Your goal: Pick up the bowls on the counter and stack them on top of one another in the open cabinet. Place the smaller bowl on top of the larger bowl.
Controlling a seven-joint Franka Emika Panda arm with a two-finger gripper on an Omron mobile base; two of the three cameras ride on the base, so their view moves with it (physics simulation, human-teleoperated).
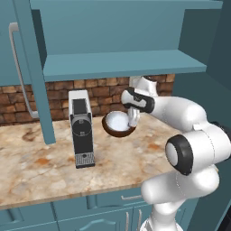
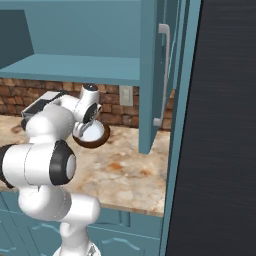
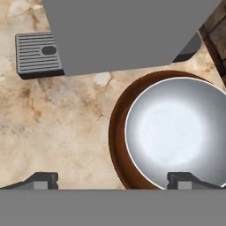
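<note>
The smaller bowl, glossy white, appears to rest inside the larger bowl, whose dark brown rim shows around its left side. Both sit on the counter to the right of a coffee machine. They also appear together in the base views: larger bowl, smaller bowl, larger bowl. My gripper hangs just above them, open; one fingertip is over the white bowl's rim and the other is over bare counter. The gripper stands at the bowls' right edge. The open cabinet has its teal shelf above.
A grey and black coffee machine stands left of the bowls, its drip tray close by. Cabinet doors with bar handles hang open on both sides. A tall dark panel bounds the right. A brick wall lies behind.
</note>
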